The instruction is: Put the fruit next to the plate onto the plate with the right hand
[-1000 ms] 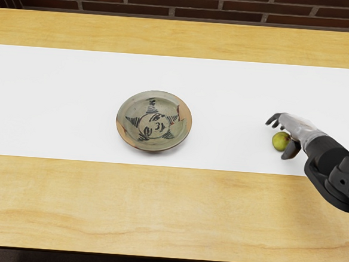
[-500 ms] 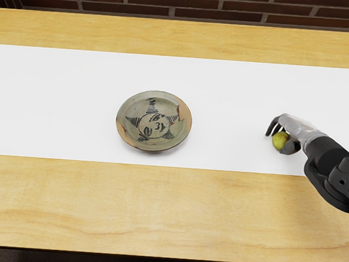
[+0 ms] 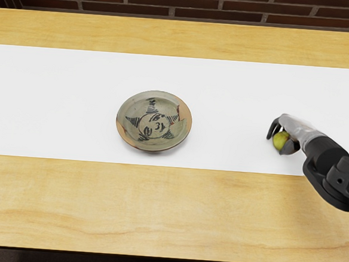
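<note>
The right hand (image 3: 289, 133) reaches in from the picture's right edge on a dark, bulky forearm (image 3: 330, 172); it sits over the right part of the white runner (image 3: 75, 100) that crosses the wooden table (image 3: 157, 208) from side to side. Its fingers (image 3: 273, 127) curl down over the far and left sides of the fruit (image 3: 279, 139), and the thumb (image 3: 290, 149) presses in from the near side; the hand is thus clamped around the fruit, with only a small patch of yellow-green skin showing between the digits. Whether the fruit rests on the runner or is raised slightly off it cannot be told from this angle.

The fruit is small and round, and it lies well apart from the plate (image 3: 184, 117), off to the plate's right and at about the same depth on the table; nothing lies between the two but bare white runner. The plate stands near the middle of the runner; it is round and shallow, grey-green with a brownish rim and dark brush strokes radiating from a mark at its centre; it holds nothing. Light wood shows in front of and behind the runner; a brick wall (image 3: 171, 2) runs along the far edge of the table.
</note>
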